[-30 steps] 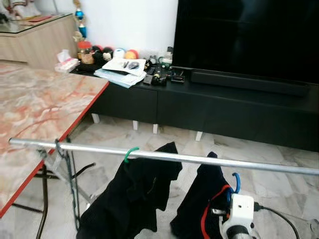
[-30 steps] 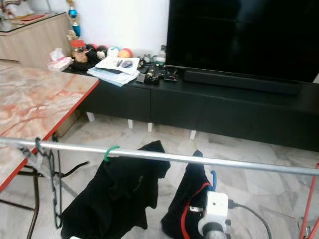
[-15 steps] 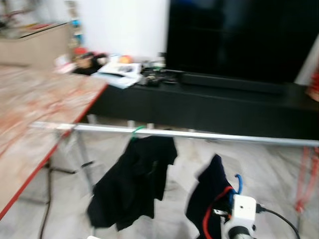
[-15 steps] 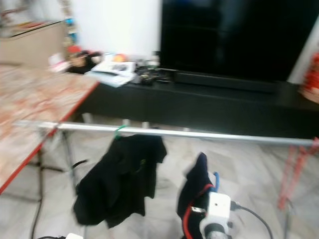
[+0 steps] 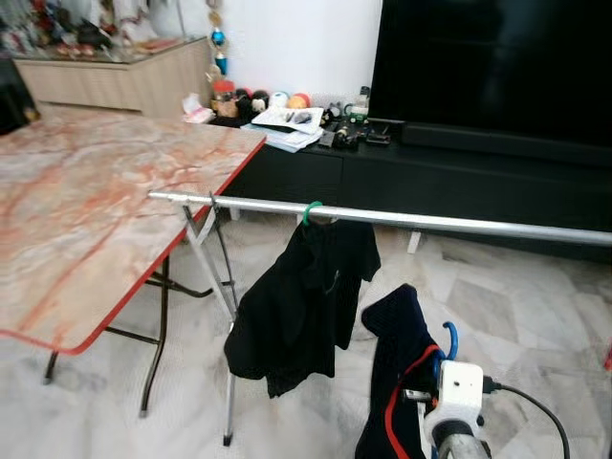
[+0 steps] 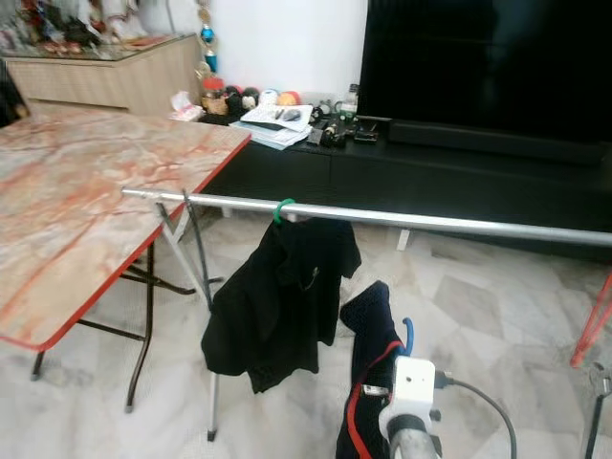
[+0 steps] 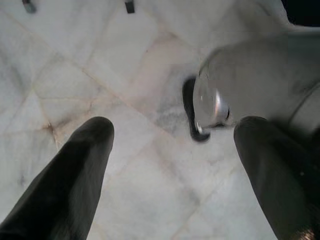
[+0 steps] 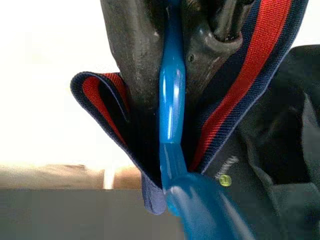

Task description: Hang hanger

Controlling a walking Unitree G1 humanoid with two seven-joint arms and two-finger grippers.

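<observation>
- The whole scene has shifted since a second ago: the camera has drawn back, so more of the marble table (image 5: 86,220) on the left now shows.
- The silver rail (image 5: 402,219) sits farther off and higher; one black garment (image 5: 301,301) hangs there by a green hook (image 5: 311,211).
- The right gripper (image 8: 170,60) stays clamped on the blue hanger (image 5: 450,341), low and near, below the rail; a lift is probably needed.
- The left gripper (image 7: 175,170) hangs idle, fingers spread wide over the floor.
</observation>
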